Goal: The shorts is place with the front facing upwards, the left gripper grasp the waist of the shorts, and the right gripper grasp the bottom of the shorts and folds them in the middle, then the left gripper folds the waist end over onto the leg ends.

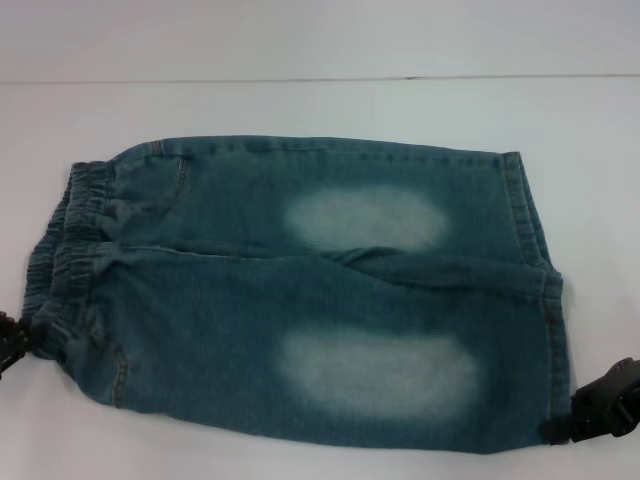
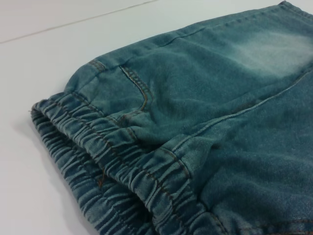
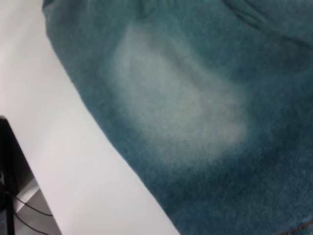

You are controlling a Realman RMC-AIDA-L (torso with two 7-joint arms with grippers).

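The shorts [image 1: 300, 290] lie flat on the white table [image 1: 300, 105], front side up, with both pale faded ovals visible. The garment is oriented sideways: the waist of the shorts [image 1: 62, 260], a gathered elastic band, is at the left end, and the bottom of the shorts [image 1: 545, 300], the straight stitched leg hems, is at the right end.

The left gripper [image 1: 12, 342] is at the near left corner of the shorts, touching the near end of the waistband. Only a small black part of it enters the head view, so the state of its jaws cannot be determined. The left wrist view shows the ruffled waistband close up, with the front pocket seam behind it.

The right gripper [image 1: 600, 405] is at the near right corner, in contact with the near end of the leg hem. Its black body meets the denim edge, but the pictures do not show whether the jaws are apart or clamped on the cloth. The right wrist view shows the near faded oval beside the table surface.
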